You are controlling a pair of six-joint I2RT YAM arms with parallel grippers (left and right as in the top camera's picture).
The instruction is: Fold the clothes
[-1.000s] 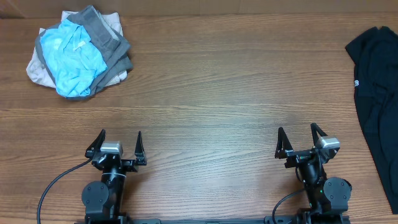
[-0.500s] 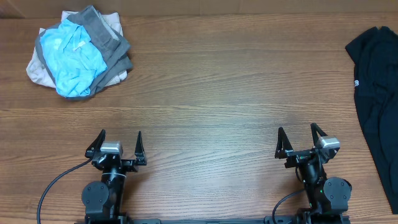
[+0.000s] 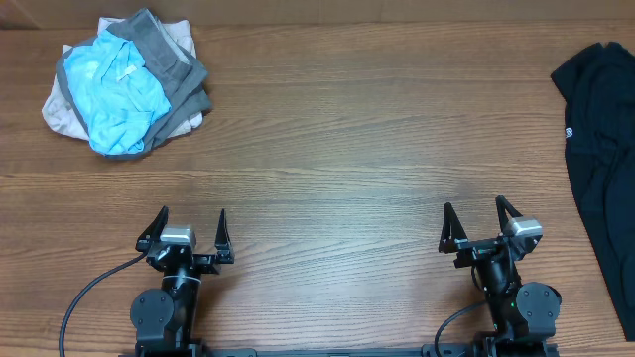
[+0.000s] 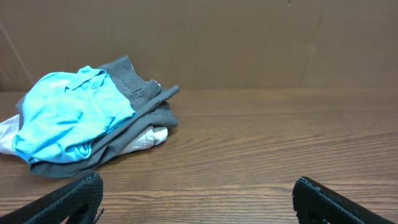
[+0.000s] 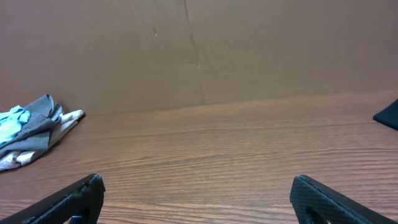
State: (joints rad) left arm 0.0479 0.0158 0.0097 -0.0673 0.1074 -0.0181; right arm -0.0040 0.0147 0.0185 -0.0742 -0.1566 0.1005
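The clothes (image 3: 600, 149) are a black garment with a small white mark, lying crumpled at the table's right edge and partly cut off by the frame. A corner of the clothes (image 5: 388, 115) shows at the far right of the right wrist view. My left gripper (image 3: 192, 216) rests open at the front left, with nothing between its fingers (image 4: 74, 199). My right gripper (image 3: 474, 208) stands open at the front right, well to the left of the garment, and it too holds nothing. Only bare wood lies between the right fingers (image 5: 323, 199).
A crumpled bundle of light-blue, grey and beige cloth (image 3: 124, 84) sits at the back left corner, also seen ahead of the left gripper as the bundle (image 4: 87, 118). A brown cardboard wall (image 5: 199, 50) closes the far side of the wooden table (image 3: 347, 149).
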